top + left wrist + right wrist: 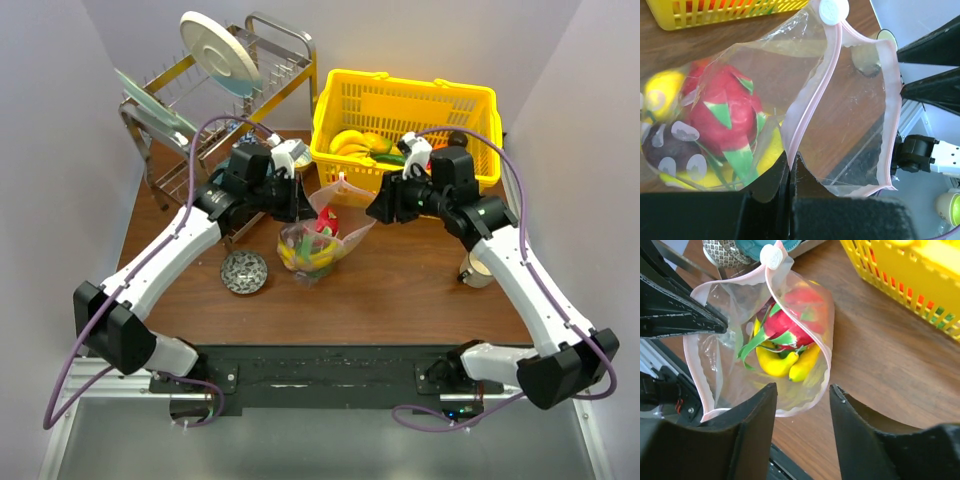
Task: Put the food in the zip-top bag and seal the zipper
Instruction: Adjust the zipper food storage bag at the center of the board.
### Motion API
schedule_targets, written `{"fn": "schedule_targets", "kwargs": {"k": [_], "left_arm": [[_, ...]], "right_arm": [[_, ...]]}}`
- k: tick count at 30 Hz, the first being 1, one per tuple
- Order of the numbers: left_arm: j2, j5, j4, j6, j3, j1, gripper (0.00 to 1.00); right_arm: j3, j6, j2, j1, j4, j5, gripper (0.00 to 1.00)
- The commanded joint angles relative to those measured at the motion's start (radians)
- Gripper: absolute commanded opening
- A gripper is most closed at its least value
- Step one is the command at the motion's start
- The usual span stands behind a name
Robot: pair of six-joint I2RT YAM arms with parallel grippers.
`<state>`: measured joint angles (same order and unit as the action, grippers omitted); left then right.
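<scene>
The zip-top bag is slumping mid-bench, its mouth gaping, with toy food already lying inside. The left fingers are pinching together on its rim beside the pink zipper. The right fingers are standing apart above the mouth, holding nothing. More fruit is sitting in the yellow basket, just behind the bag to the right. The film is looking thin, floppy and slick, so the stiffer zipper strip is probably offering the surest hold.
</scene>
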<state>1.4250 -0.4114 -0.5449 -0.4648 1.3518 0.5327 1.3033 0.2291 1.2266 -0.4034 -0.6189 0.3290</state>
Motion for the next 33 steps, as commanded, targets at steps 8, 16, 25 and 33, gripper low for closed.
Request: {"fn": "schedule_targets", "kwargs": {"k": [8, 16, 25, 33], "left_arm": [[-0.018, 0.026, 0.031, 0.032, 0.060, -0.008, 0.00], [-0.024, 0.056, -0.004, 0.058, 0.070, -0.008, 0.00], [-0.023, 0.085, -0.024, 0.075, 0.076, -0.008, 0.00], [-0.011, 0.089, -0.036, 0.084, 0.081, -0.010, 0.00]], "right_arm": [[0.431, -0.066, 0.187, 0.047, -0.059, -0.171, 0.54], [0.710, -0.017, 0.512, 0.236, -0.097, -0.018, 0.55], [0.923, -0.060, 0.843, 0.273, -0.277, -0.063, 0.63], [0.783, -0.050, 0.849, 0.285, -0.242, -0.433, 0.91]]}}
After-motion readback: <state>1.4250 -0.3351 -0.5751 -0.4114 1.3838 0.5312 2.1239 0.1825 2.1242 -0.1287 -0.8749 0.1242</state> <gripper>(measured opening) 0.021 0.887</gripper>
